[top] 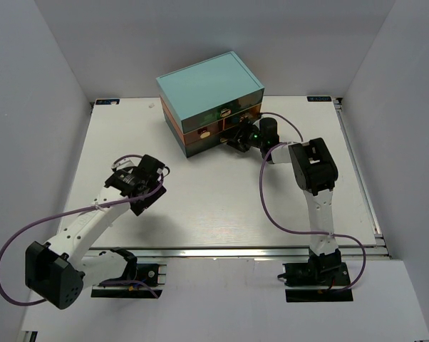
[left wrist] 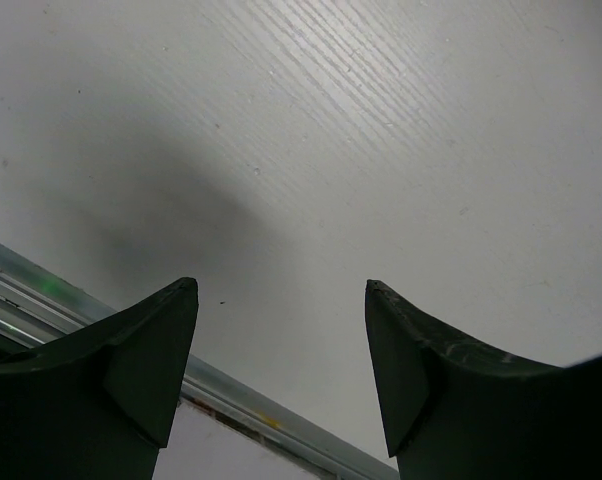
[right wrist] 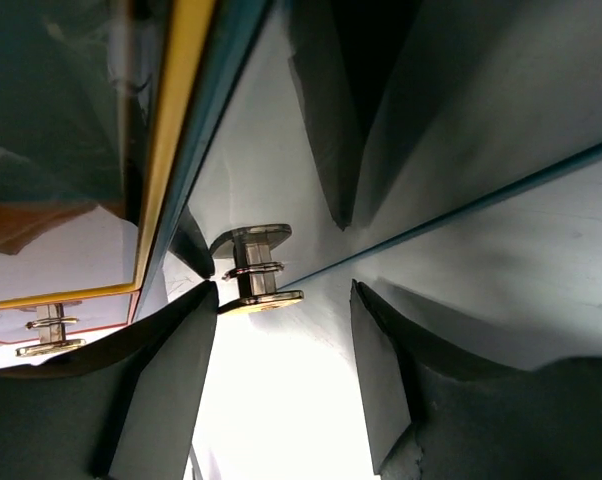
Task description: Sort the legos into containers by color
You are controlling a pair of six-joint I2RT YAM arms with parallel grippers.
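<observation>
Pale teal across the lid of the boxy plastic mini chest (top: pixel 209 84); orange and darker teal bands down its drawer fronts (top: pixel 200 133). White on the flat table (top: pixel 200 199), streaked with fine parallel grain. Charcoal black for the left hand (left wrist: pixel 281 290) and right hand (right wrist: pixel 283 287). Brassy tan, bright-rimmed, on the small round drawer knob (right wrist: pixel 256 272). Lilac-purple along the looping cables (top: pixel 263 191); white arm links (top: pixel 86 224), black joints.

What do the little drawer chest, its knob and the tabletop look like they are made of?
Chest: probably plastic. Its drawer front is glossy enough to mirror the knob.
Knob: spool-shaped with a shiny, brassy rim, so either metal or metal-look plastic.
Table: matte white with fine parallel grain lines, likely painted wood or laminate.
</observation>
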